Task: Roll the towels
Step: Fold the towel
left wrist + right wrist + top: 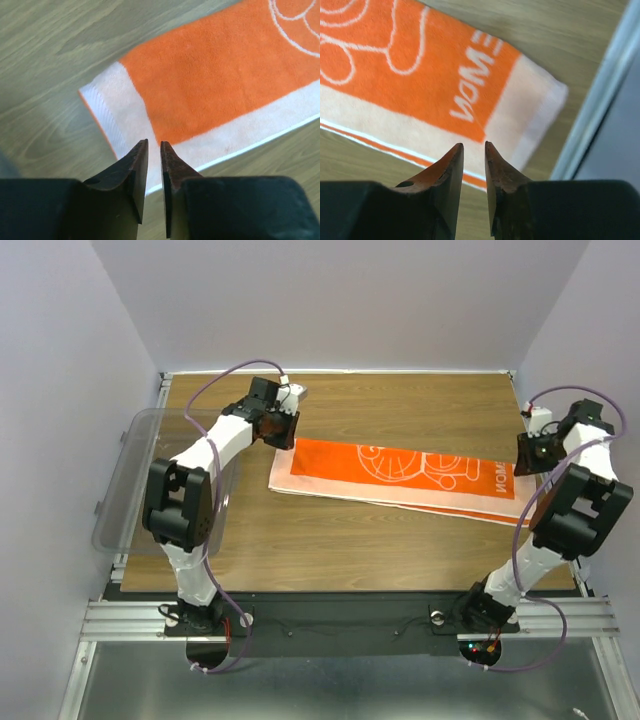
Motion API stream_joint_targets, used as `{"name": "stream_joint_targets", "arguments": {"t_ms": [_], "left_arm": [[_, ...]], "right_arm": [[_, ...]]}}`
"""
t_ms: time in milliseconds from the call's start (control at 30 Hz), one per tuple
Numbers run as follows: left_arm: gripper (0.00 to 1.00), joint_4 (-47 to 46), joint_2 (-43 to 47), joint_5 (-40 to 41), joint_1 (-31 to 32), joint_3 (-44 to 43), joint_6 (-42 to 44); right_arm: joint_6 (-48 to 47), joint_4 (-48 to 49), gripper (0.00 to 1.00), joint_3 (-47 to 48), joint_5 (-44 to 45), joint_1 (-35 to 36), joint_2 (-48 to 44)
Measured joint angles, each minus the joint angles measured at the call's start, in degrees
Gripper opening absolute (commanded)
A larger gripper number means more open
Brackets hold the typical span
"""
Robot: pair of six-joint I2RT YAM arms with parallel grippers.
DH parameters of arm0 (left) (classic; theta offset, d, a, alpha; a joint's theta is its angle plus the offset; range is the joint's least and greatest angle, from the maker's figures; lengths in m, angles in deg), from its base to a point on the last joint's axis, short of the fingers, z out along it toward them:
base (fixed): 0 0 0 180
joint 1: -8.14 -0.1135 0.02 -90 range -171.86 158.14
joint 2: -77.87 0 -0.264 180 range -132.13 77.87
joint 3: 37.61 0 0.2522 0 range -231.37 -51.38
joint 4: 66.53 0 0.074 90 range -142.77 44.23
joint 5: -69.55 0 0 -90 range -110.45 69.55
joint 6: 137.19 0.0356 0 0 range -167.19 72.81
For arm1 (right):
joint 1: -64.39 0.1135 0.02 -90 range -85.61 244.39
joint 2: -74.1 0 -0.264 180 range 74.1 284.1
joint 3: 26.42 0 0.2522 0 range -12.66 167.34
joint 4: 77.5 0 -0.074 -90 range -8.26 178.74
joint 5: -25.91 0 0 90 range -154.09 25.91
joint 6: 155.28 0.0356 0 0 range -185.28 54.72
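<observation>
The towel (390, 475) lies flat across the middle of the table, folded lengthwise. It has an orange panel with white cartoon outline and lettering, and a white border. My left gripper (283, 437) hovers over the towel's left end (215, 80); its jaws (154, 144) are nearly closed with a thin gap and hold nothing. My right gripper (530, 455) hovers over the right end, by the lettering (470, 75); its jaws (474, 145) are also nearly closed and empty.
A clear plastic tub (135, 480) sits at the table's left edge, beside the left arm. The metal table rail (602, 95) runs just right of the towel's right end. Grey walls enclose the table on three sides.
</observation>
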Motion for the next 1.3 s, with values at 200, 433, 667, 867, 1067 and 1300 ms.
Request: {"name": "stream_joint_targets", "arguments": {"t_ms": [200, 433, 667, 867, 1067, 1300], "left_arm": [[0.23, -3.17, -7.82, 1.31, 0.31, -0.46, -1.68], [0.20, -6.32, -15.82, 2.84, 0.15, -2.56, -2.97], [0.20, -7.30, -20.61, 4.50, -0.48, -9.66, -3.02], [0.26, -5.27, -32.26, 5.51, -1.44, -28.57, -1.79], [0.36, -2.14, -42.38, 3.80, -2.82, -46.34, -0.46], [0.39, -2.34, -34.84, 2.25, -3.39, -39.12, 0.11]], "right_arm": [[2.32, 2.08, 0.27, 0.57, 0.26, 2.97, 7.78], [2.75, 6.95, 0.25, -2.86, 2.93, 4.04, 11.98], [0.63, 12.09, 0.23, -7.87, 5.09, 4.33, 9.51], [-2.40, 14.10, 0.23, -15.96, 7.34, 9.09, 3.32], [-4.33, 7.58, 0.25, -20.28, 6.10, 18.38, -0.68], [-7.87, -13.35, 0.25, -17.33, -6.03, 23.56, 0.20]]}}
